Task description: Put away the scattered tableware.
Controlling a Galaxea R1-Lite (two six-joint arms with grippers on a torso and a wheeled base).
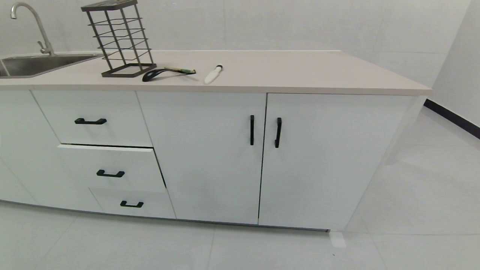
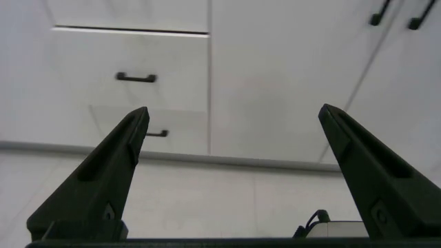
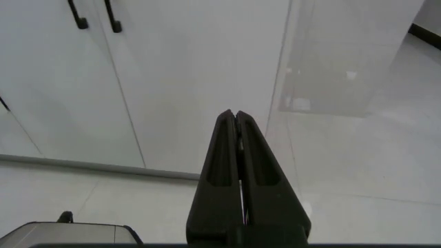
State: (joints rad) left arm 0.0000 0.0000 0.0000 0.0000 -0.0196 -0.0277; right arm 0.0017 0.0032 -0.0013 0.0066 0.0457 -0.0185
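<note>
On the countertop [image 1: 285, 75] lie a black spatula [image 1: 155, 74], a wood-coloured utensil with a green band [image 1: 180, 70] resting across its handle, and a white-handled knife [image 1: 213, 74]. A dark wire rack [image 1: 120, 39] stands just left of them. My left gripper [image 2: 233, 117] is open, low down and facing the drawer fronts [image 2: 131, 76]. My right gripper [image 3: 236, 118] is shut on nothing, low down and facing the cabinet doors [image 3: 172, 76] and the cabinet's end panel.
A steel sink [image 1: 41, 63] with a curved tap [image 1: 32, 22] sits at the counter's left end. Below are three drawers with black handles [image 1: 90, 121] and two doors with vertical handles [image 1: 264, 131]. The middle drawer [image 1: 110, 168] stands slightly out. Open tiled floor lies to the right.
</note>
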